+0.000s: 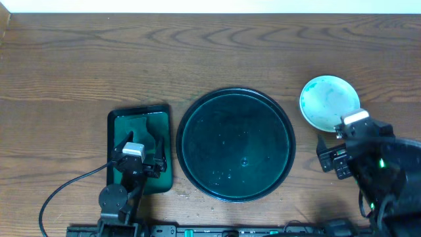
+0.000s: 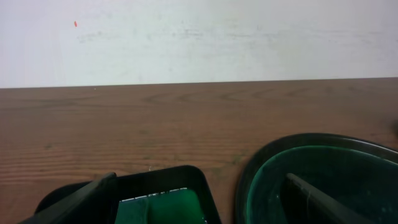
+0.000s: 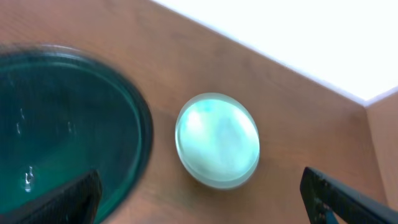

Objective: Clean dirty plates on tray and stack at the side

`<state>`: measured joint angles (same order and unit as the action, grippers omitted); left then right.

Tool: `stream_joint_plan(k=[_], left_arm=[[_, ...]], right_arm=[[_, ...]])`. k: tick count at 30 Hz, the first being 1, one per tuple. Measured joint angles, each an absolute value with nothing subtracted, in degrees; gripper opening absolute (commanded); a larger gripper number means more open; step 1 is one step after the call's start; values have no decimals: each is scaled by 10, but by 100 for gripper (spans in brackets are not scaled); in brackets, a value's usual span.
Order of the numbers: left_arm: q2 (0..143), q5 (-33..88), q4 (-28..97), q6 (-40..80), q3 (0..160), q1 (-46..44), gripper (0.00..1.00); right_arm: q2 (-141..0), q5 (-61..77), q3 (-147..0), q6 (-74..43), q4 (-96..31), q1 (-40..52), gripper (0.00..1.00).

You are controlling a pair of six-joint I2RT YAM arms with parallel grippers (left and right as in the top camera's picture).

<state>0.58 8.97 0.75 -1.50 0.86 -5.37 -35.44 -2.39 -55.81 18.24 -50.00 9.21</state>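
I see the plates [image 1: 329,102] on the tabletop [image 1: 197,52] just right of the big round tray [image 1: 223,131]. My right arm cuts off their near edge, and I cannot tell how many are stacked. The right pincer [image 3: 205,199] gapes wide and empty in a blurred view. The left pincer [image 2: 196,205], also wide and empty, hangs over the small rectangular tray [image 1: 158,118].
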Motion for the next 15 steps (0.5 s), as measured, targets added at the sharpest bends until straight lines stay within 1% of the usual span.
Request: stream_joint_plan(k=[3,8,12,15], left_arm=[[6,88,8,-15,9,-54,83],[6,86,9,-15,10,-54,83],[6,86,9,-15,10,-54,83],[6,86,9,-15,10,-54,83]], right_arm=[[-294,3,-491,157,-412,91,99],[-184,25,-330,68,-247,78,99],[-112,32,-208,1,-149,74,99],[-69,33,-135,-44,-107,73,99]])
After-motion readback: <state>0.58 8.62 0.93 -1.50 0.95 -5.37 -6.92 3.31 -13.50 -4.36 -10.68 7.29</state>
